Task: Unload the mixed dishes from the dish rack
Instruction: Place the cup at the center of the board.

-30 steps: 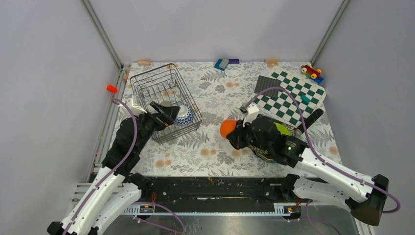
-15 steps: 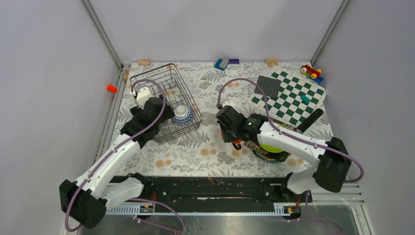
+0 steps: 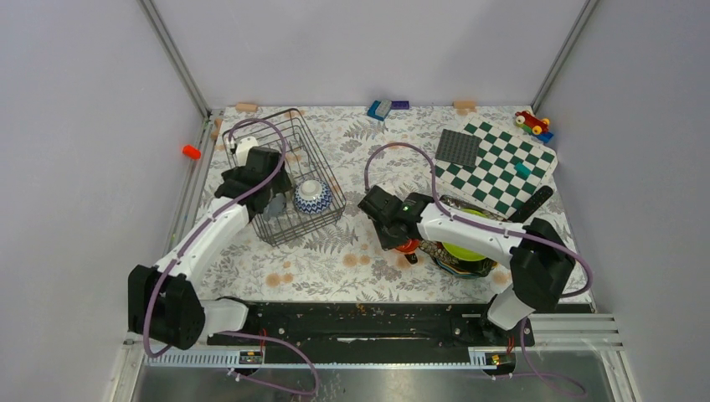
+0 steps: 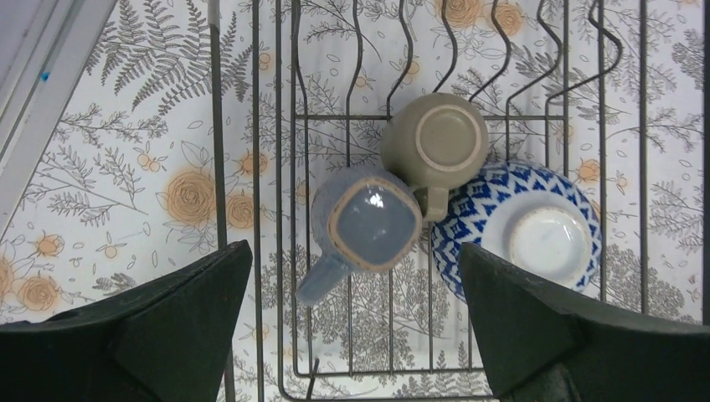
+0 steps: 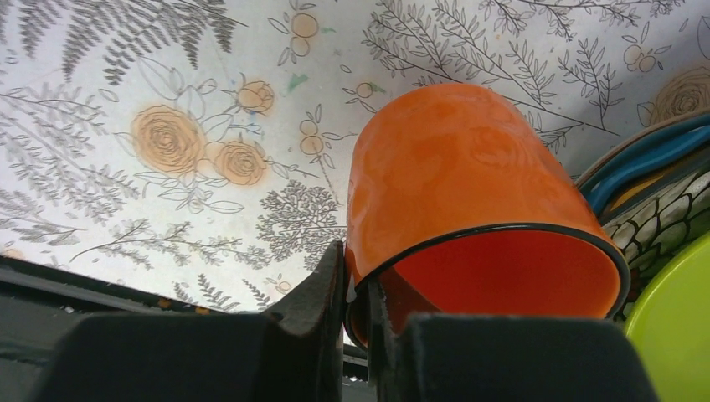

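The dark wire dish rack [image 3: 268,134] stands at the back left; its wires [image 4: 276,126] fill the left wrist view. Inside lie a blue-grey cup [image 4: 368,219], a beige-grey mug [image 4: 435,142] and a blue patterned bowl [image 4: 527,230], all bottom up. My left gripper [image 4: 356,322] is open, above the rack over the blue-grey cup. My right gripper [image 5: 358,289] is shut on the rim of the orange mug [image 5: 465,201], low over the floral cloth beside the stacked plates [image 3: 465,251] topped by a lime-green plate [image 5: 678,327].
A green-white chequered board [image 3: 502,163] and a dark studded square [image 3: 459,148] lie back right. Toy blocks [image 3: 385,108] and a toy car [image 3: 532,122] sit along the back edge. An orange piece [image 3: 192,152] lies left of the rack.
My left gripper has come down lower over the rack. My right gripper has lowered the orange mug to the cloth beside the plate stack.
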Available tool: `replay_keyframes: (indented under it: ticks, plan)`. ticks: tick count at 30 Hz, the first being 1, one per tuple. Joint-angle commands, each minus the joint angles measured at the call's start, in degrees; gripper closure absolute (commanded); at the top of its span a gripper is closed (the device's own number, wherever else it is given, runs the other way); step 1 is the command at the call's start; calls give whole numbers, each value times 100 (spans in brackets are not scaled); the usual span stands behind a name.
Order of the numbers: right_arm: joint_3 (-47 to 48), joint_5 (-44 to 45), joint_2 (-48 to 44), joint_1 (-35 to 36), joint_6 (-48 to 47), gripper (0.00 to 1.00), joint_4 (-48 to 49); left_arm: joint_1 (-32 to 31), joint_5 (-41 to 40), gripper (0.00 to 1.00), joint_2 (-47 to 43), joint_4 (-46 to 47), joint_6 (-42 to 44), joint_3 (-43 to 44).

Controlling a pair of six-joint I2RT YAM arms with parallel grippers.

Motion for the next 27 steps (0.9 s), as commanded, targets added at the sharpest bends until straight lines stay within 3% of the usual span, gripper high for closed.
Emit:
replay_keyframes:
  ticks: [1, 7, 13, 19, 27]
  plan:
    - [363, 416, 173, -23, 48, 88, -245, 365, 686, 1, 374, 325, 266, 383]
    - [379, 441, 322, -75, 68, 81, -260, 606, 1370, 1, 848, 492, 354, 508]
    - [409, 483, 276, -106, 99, 52, -252, 616, 1312, 1, 1134, 513, 379, 629]
    - [467, 581, -60, -108, 35, 38, -181, 665, 1265, 5, 1483, 472, 356, 800]
    - [41, 602, -892, -103, 49, 18, 516, 733, 1256, 19, 1644, 319, 220, 783]
